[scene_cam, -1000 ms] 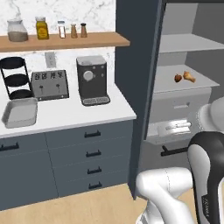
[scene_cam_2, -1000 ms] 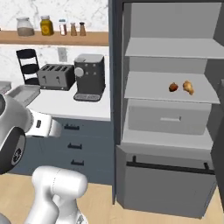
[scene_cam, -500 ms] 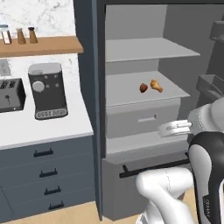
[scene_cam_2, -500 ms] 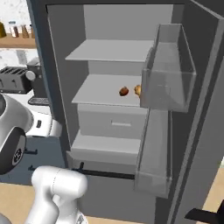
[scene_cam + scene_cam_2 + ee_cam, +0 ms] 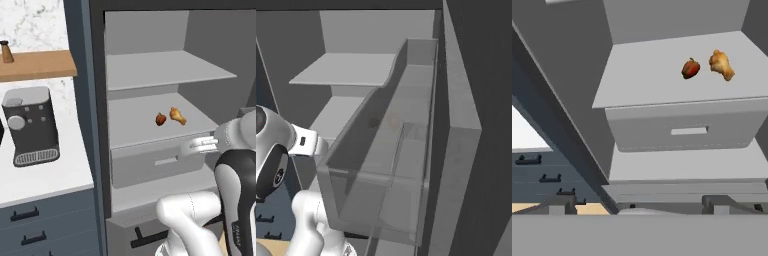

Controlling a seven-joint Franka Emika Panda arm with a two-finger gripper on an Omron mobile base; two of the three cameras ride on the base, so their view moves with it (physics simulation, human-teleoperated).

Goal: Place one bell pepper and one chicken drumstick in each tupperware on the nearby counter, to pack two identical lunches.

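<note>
Dark-red bell pepper (image 5: 160, 119) just beside golden chicken drumstick (image 5: 177, 115), centre-right of left base view, on middle fridge shelf (image 5: 135, 112); gripper (image 5: 639, 204) spread wide, empty, low in hand view.

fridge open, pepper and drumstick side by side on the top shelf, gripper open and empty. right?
Not quite: the bell pepper and chicken drumstick lie side by side on the middle shelf, just above the drawer, not the top one. The left base view shows it. The gripper is open and empty.
</note>
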